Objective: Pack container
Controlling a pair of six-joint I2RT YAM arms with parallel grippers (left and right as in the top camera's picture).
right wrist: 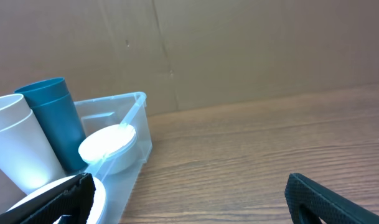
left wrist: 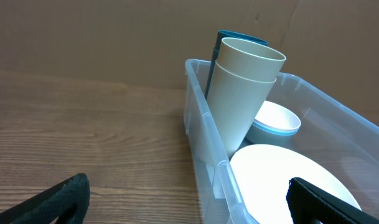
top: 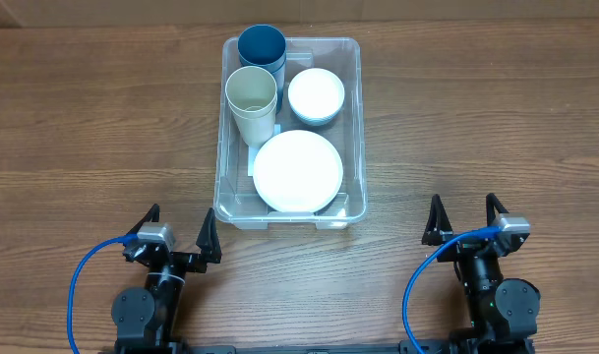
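Weighing risks, we feared the spread, empty left end effector (top: pixel 181 228) and right end effector (top: pixel 463 211) toppling the container's (top: pixel 358 128) ten-o'clock cups (top: pixel 252 95).

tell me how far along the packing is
Looks done: the bin holds a blue cup, cream cups, bowls and a plate. In hand: nothing; the left tool and right tool are open and empty, back from the bin. Left: no loose item shows on the table, so perhaps nothing.
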